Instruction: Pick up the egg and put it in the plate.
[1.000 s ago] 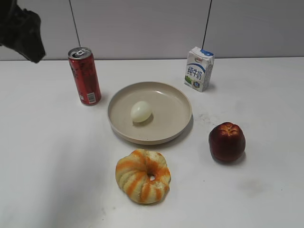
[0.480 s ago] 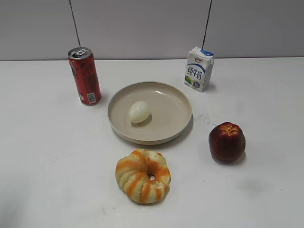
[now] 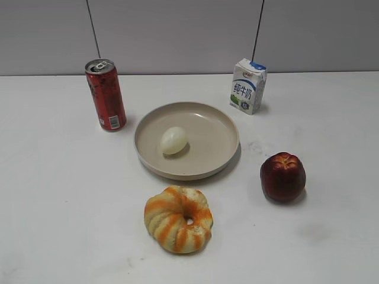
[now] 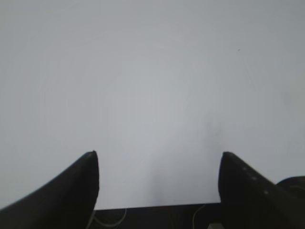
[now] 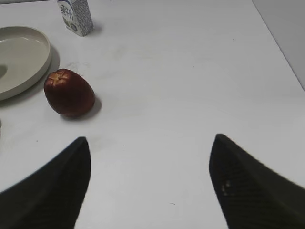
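Ahead and to the left of our right pincer (image 5: 150,183), whose jaws stand wide and empty, the plate (image 3: 220,127) holds the egg (image 3: 174,141), which rests left of its centre; we judge the task done. Our left pincer (image 4: 158,183), also spread wide, faces what seems bare tabletop (image 4: 152,71), clear of everything.

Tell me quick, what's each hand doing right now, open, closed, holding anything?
Left hand: open, holding nothing, only bare table below it.
Right hand: open, holding nothing, over the table near the apple.
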`<action>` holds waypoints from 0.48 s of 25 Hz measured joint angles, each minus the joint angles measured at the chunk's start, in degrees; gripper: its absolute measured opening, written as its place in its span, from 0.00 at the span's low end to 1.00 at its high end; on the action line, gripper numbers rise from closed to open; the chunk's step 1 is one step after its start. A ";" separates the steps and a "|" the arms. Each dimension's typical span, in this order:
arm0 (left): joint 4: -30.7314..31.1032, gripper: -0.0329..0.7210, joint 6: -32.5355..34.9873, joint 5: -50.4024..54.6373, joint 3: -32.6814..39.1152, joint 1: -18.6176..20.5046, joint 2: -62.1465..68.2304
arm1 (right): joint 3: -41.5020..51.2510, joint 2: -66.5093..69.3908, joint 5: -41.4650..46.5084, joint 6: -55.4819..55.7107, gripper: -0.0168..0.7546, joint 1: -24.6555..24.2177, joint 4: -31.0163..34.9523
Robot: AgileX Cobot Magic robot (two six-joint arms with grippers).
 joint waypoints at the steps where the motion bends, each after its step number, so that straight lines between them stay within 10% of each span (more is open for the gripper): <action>1: 0.00 0.83 -0.05 -0.10 1.00 0.00 -3.33 | 0.00 0.00 0.00 0.00 0.78 0.00 0.00; 12: 0.56 0.82 -0.11 -3.88 7.24 0.00 -17.18 | 0.00 0.00 0.00 0.00 0.78 0.00 0.00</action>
